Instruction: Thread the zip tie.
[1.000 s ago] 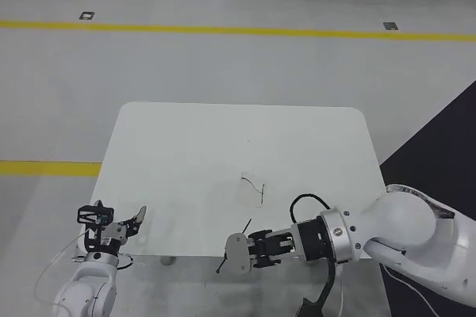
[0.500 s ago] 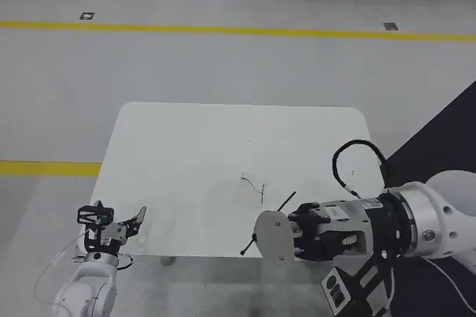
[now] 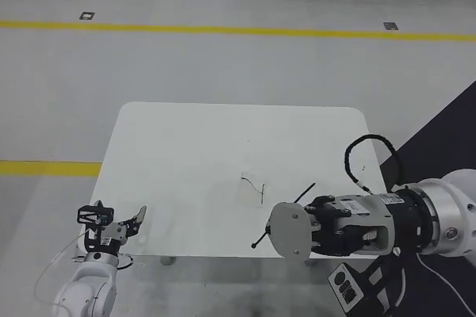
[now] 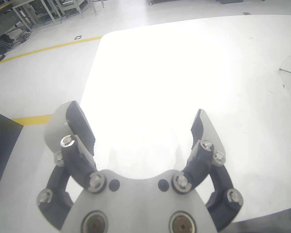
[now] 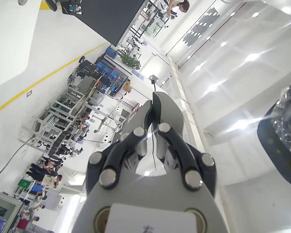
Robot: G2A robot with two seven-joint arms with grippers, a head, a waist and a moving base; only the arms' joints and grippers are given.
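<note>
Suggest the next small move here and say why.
Probably bring the left gripper toward the right gripper. The right one is shut on the zip tie by the table's near edge, both ends sticking out free; the left one sits open and empty at the near left corner, well apart. Threading likely needs a second grip on a free end.

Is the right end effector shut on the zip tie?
Shut on it: the right end effector pinches the zip tie, whose head pokes past the tips.
</note>
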